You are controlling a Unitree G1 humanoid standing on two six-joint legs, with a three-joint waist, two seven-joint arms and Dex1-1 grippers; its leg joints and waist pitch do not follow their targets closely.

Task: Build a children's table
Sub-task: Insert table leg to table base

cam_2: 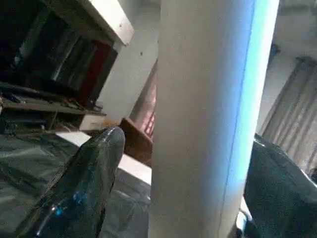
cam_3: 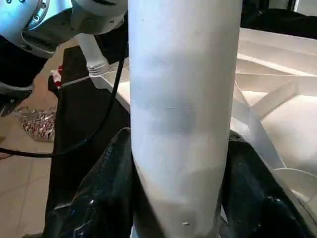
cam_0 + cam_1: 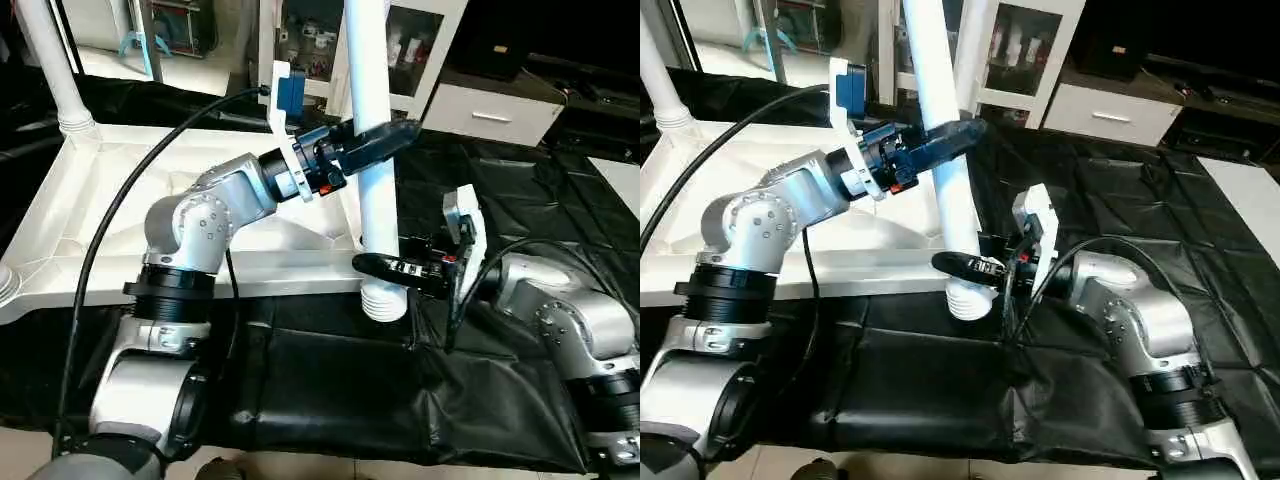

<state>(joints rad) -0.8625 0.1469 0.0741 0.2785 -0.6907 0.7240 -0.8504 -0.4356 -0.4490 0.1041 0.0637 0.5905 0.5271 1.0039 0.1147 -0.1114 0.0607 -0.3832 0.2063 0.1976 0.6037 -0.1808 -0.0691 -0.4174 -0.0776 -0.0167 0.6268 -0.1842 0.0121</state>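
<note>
Work table [image 3: 330,390] covered with a black cloth [image 3: 940,385], wrinkled and creased, hanging over the near edge. Lying directly on it, left side: white plastic table top [image 3: 90,215], underside up, ribs showing, reaching from the far left toward the centre. Far right corner: a flat white panel [image 3: 622,190].

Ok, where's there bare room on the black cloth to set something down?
The black cloth is bare along its near edge between the two arms, and on the far right behind the right hand. It is crowded at the middle, where both hands flank the upright leg, the left hand higher up. The tabletop fills the left.
</note>
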